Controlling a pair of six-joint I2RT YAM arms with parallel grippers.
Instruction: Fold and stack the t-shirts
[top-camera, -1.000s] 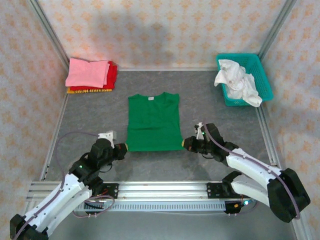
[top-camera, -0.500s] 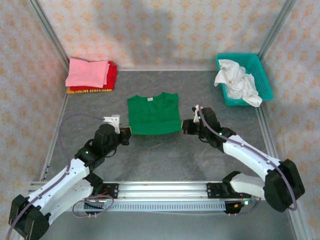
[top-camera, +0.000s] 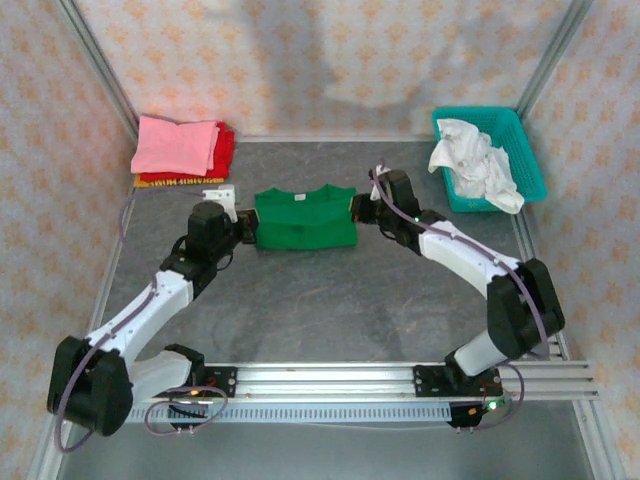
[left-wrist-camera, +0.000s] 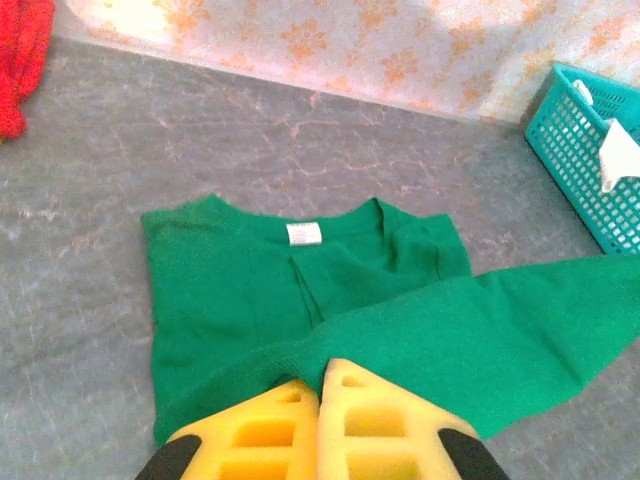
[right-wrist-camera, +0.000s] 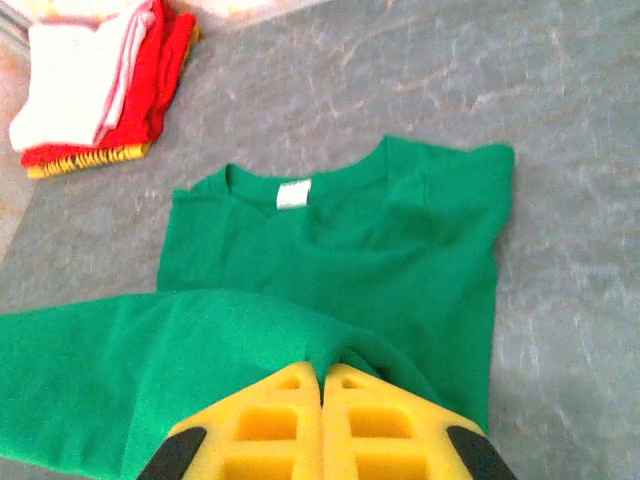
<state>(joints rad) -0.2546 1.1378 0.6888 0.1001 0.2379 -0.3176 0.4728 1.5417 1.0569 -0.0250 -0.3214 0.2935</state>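
**Green shirt**. Laid mid-bench, collar and label toward the far wall. Soft, light cotton. No stiffness is expected, and sag is expected between any two held points. It is judged neither slippery nor fragile. It is best taken at both hem corners together, so that the folded edge is kept straight.

**Left hand**. Clenched on the shirt's lower hem near its left corner. Green fabric is pinched between the yellow fingers.

**Right hand**. Clenched on the same hem near the right corner. Cloth is pinched likewise between its fingers.

**Relation.** The hem is held raised over the shirt's body, and a band of cloth is draped between the two hands. The collar lies just beyond them. A bottom-to-collar fold is judged under way.

**Stack**. Pink, red and yellow-orange shirts, folded, at the far left corner, well apart from the green shirt.

**Basket**. Teal, far right, with white cloth inside.
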